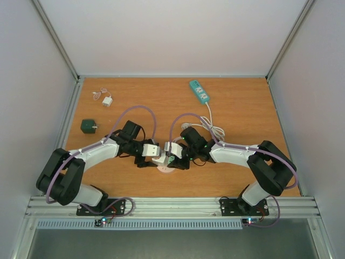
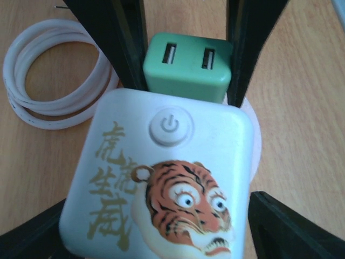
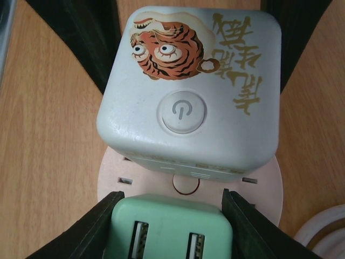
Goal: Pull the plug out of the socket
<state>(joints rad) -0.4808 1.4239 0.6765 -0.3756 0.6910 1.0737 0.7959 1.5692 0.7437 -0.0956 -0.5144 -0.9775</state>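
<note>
The socket [image 2: 161, 178] is a white cube with a tiger picture and a power button, standing on a pale disc [image 3: 269, 189] at the table's front middle [image 1: 163, 160]. The plug [image 3: 170, 226], a mint-green block with two USB ports, sticks out of its side [image 2: 188, 67]. My right gripper [image 3: 170, 216] is shut on the plug, one black finger [image 3: 91, 226] on each flank. My left gripper [image 2: 161, 226] straddles the socket from the opposite side. A thin sliver of table shows between its right finger [image 2: 291, 226] and the cube.
A coiled white cable [image 2: 48, 81] lies beside the socket. Further back are a green power strip [image 1: 199, 91] with its white cord [image 1: 213, 127], a small white adapter [image 1: 107, 101] and a dark green cube [image 1: 88, 126]. Metal frame rails and walls bound the table.
</note>
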